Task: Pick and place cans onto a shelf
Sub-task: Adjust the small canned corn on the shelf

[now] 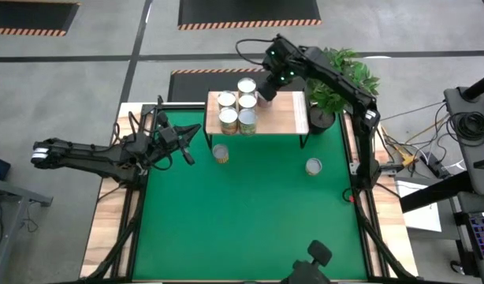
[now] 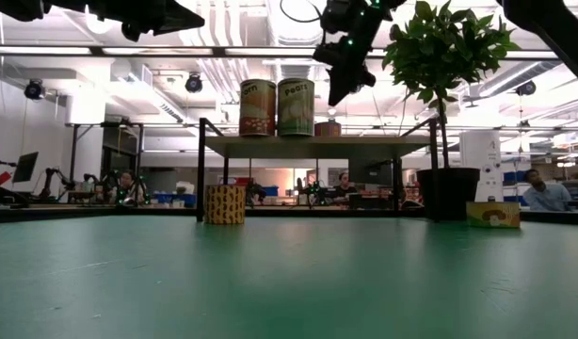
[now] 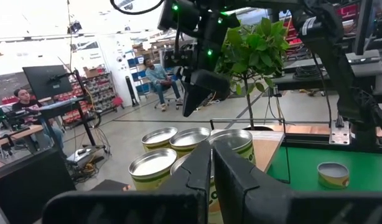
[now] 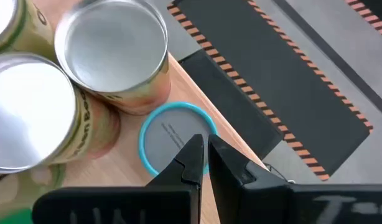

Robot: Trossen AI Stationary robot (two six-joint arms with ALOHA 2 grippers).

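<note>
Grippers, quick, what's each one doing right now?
Left gripper: closed, holding nothing.
Right gripper: closed, empty, above the shelf.

Upright cans (image 1: 236, 110) clustered on shelf (image 1: 285, 116)

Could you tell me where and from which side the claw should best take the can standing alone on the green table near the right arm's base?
Grip the lone can across its round side wall, coming straight down from above. It stands upright with its silvery top facing up and nothing beside it, so the fingers can probably straddle it from any direction. The right claw, shut above the shelf, looks nearest.
</note>
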